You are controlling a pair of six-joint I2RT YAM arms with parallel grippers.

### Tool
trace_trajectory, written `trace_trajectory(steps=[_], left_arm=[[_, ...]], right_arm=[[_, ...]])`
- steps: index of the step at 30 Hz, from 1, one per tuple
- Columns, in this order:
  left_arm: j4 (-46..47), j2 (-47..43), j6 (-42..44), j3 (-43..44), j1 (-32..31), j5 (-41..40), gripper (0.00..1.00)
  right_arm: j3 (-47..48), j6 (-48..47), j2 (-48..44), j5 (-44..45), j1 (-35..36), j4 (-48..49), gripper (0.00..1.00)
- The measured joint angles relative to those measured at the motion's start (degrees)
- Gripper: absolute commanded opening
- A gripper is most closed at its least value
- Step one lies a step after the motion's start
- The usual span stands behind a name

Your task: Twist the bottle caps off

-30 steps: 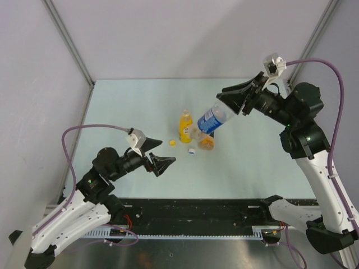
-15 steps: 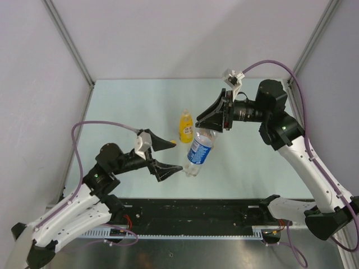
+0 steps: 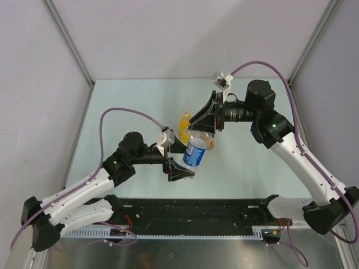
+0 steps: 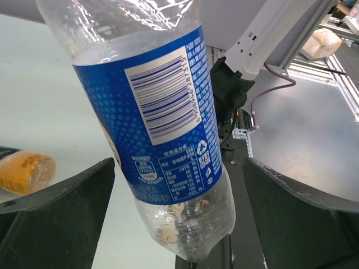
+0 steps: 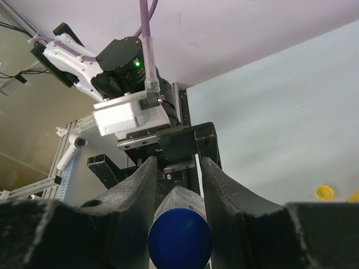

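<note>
My right gripper [image 3: 203,131] is shut on the neck end of the clear bottle [image 3: 195,153] with the blue label and holds it tilted above the table. Its blue cap [image 5: 179,242] sits on the bottle between the right gripper's [image 5: 178,175] fingers [image 5: 134,207]. My left gripper [image 3: 180,160] is open, and its jaws straddle the base of the clear bottle [image 4: 162,112] without touching it. Behind it the yellow bottle [image 3: 185,124] lies on the table. The orange bottle [image 3: 210,144] lies on the table, mostly hidden. A loose yellow cap [image 5: 324,193] lies on the table.
The pale green table [image 3: 123,106] is closed in by grey walls with metal posts. A black rail [image 3: 224,210] runs along the near edge between the arm bases. Purple cables loop above both arms.
The right arm has swung the clear bottle down and to the left. The left arm has reached to the right, so its open jaws now flank the bottle's base.
</note>
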Motion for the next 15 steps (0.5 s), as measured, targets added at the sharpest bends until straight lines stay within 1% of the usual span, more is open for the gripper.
trace_trajectory(steps=[6, 9, 11, 15], left_arm=[[0.52, 2.25, 0.42, 0.28, -0.85, 0.02, 0.99], [0.81, 3.1, 0.42, 0.28, -0.94, -0.02, 0.93], [0.98, 3.63, 0.44, 0.28, -1.05, -0.04, 0.85], [1.05, 3.89, 0.5, 0.28, -1.36, -0.11, 0.61]], right_arm=[[-0.11, 0.22, 0.13, 0.35, 0.22, 0.94, 0.0], [-0.28, 0.44, 0.13, 0.83, 0.22, 1.31, 0.0], [-0.42, 0.48, 0.11, 1.29, 0.22, 1.57, 0.0], [-0.44, 0.63, 0.09, 1.81, 0.22, 2.08, 0.0]])
